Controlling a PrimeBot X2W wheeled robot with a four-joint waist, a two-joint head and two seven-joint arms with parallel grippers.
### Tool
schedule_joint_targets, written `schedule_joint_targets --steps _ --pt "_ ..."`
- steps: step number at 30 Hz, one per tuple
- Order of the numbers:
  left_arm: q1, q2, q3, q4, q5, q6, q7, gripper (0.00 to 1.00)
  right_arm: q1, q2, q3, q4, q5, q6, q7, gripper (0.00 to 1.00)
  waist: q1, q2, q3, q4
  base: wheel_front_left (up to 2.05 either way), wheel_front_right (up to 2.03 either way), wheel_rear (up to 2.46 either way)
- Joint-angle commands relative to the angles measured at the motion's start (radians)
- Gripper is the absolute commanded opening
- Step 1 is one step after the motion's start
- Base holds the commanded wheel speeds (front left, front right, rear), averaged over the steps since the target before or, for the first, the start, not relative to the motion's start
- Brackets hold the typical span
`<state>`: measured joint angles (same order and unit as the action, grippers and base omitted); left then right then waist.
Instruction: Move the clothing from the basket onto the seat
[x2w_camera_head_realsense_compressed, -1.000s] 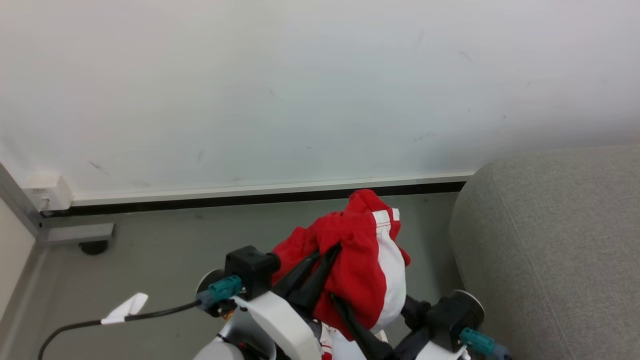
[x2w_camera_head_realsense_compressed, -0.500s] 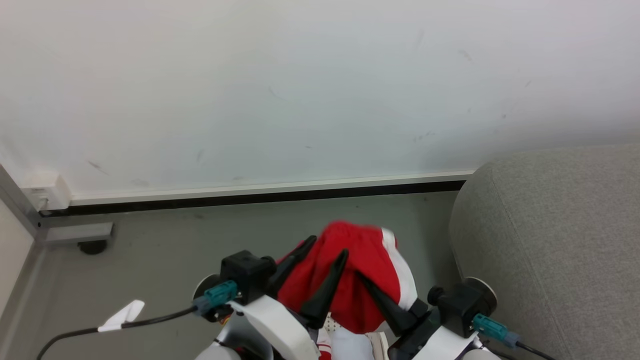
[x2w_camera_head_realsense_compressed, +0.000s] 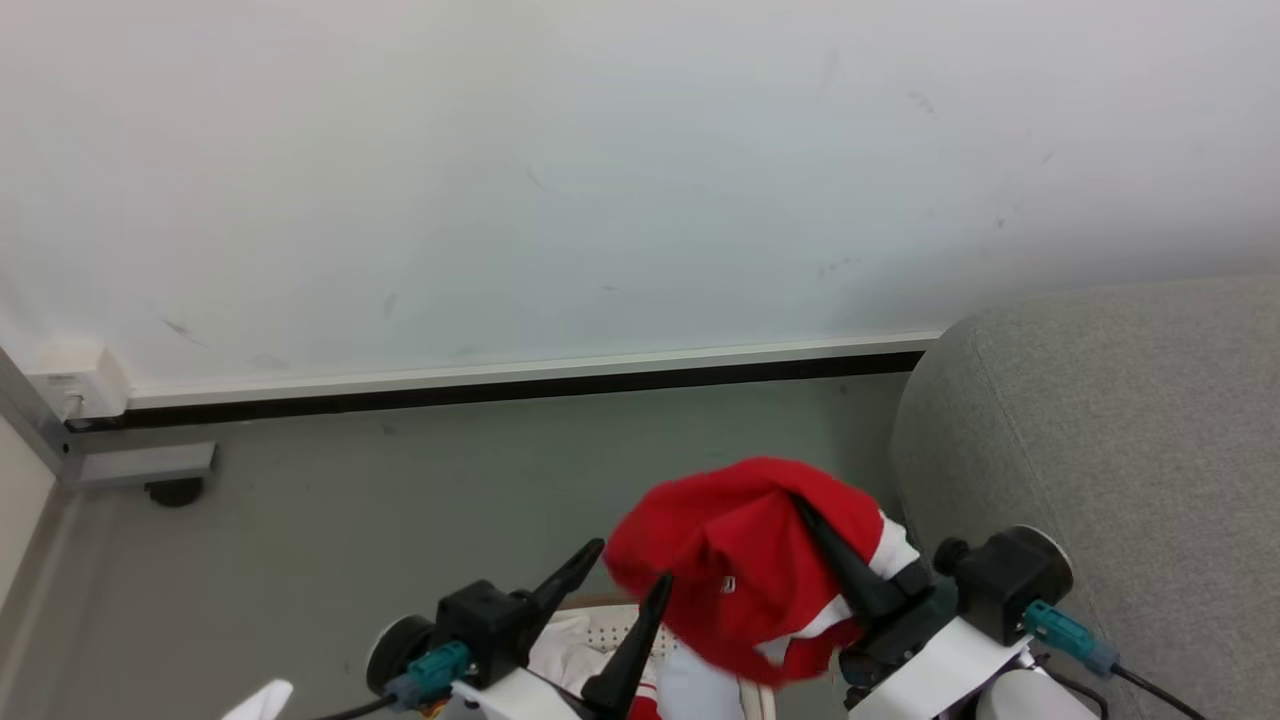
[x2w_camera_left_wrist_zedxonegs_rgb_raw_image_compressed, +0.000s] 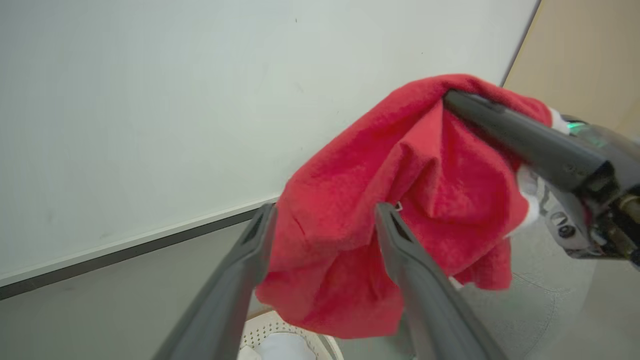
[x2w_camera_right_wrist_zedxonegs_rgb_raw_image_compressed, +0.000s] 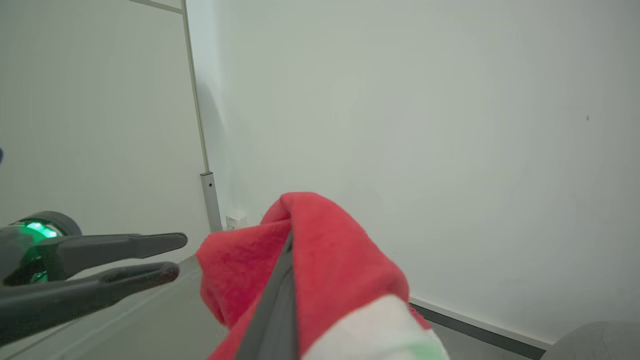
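The right gripper (x2w_camera_head_realsense_compressed: 805, 505) is squeezed tight on the clothing (x2w_camera_head_realsense_compressed: 740, 570); its two dark fingers are pressed together with a fold of red cloth pinched between them near the tips; in the right wrist view the fingers (x2w_camera_right_wrist_zedxonegs_rgb_raw_image_compressed: 280, 295) run up the middle of the red bundle and the cloth spills over both sides of them, with a white part low down.

The clothing hangs in the air above the basket (x2w_camera_head_realsense_compressed: 585, 604), a bit over toward its right side; it does not touch the floor (x2w_camera_head_realsense_compressed: 350, 520); a small white tag shows on the red.

The left gripper (x2w_camera_head_realsense_compressed: 630, 563) is above the basket too, on the left of the clothing; its jaws are spread wide and grip nothing; the red cloth hangs just beside their tips; in the left wrist view the bundle sits behind the gap between the two fingers (x2w_camera_left_wrist_zedxonegs_rgb_raw_image_compressed: 415, 270), and I cannot tell if it brushes them.

Inside the basket lies some white cloth (x2w_camera_head_realsense_compressed: 560, 640).

The seat (x2w_camera_head_realsense_compressed: 1100, 450) stands to the right of the basket, near it; the clothing is between the basket and the seat but not on the seat; behind the basket is a white wall (x2w_camera_head_realsense_compressed: 600, 180).
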<state>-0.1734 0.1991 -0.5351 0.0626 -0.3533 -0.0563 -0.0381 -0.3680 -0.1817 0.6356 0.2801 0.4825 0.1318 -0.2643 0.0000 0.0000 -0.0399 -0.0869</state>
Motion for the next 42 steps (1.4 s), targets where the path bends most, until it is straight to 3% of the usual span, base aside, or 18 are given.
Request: schedule_joint_targets --steps 1,12,33,42 --pt "0.012 0.001 -0.002 0.004 0.003 -0.002 -0.013 1.00 0.010 -0.006 -0.011 -0.008 -0.010 -0.002 0.000 0.00 0.0000 0.0000 0.002 -0.001 0.00 0.00 0.00" --pt "-0.010 -0.013 -0.017 0.016 -0.003 -0.003 -0.043 1.00 0.030 -0.028 -0.085 -0.047 -0.029 -0.002 0.000 0.00 0.0000 0.0000 0.021 -0.062 0.00 0.00 0.00" --pt "-0.039 -0.036 -0.055 0.020 -0.008 0.000 -0.061 1.00 0.101 -0.083 -0.179 -0.134 -0.031 -0.002 0.000 0.00 0.0000 0.0000 0.072 -0.318 0.00 0.00 0.00" --pt "-0.065 -0.039 -0.076 0.018 0.002 -0.006 -0.055 1.00 0.109 -0.085 -0.223 -0.168 -0.037 -0.002 0.000 0.00 0.0000 0.0000 0.116 -0.355 0.00 0.00 0.00"
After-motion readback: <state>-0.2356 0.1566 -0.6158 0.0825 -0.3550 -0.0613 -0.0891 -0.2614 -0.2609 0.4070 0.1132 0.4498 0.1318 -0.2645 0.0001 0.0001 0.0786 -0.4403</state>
